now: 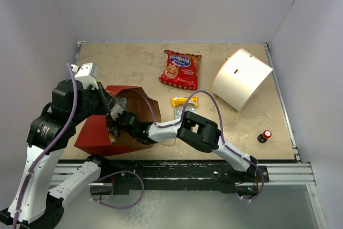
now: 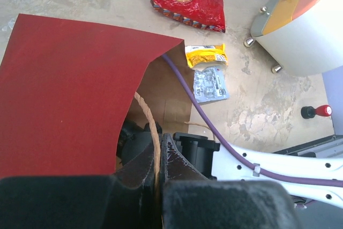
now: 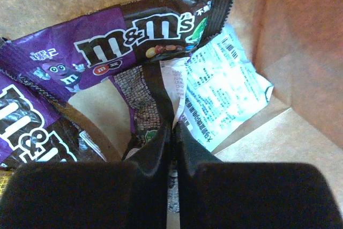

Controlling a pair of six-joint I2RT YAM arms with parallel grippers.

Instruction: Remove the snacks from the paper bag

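On the beige table [image 1: 134, 63], the left pincer [image 2: 159, 151] pinches the handle [image 2: 146, 112] of the paper bag [image 2: 69, 95], likely to hold its mouth open. Inside the bag, the right pincer [image 3: 172, 132] is clamped on the purple candy packet [image 3: 107, 44] directly ahead of it, apparently to lift it out.

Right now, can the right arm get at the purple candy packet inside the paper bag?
Looks like yes: the left gripper pinches the handle, the paper bag lies open, and the right gripper is inside it, shut on a fold of the purple candy packet.
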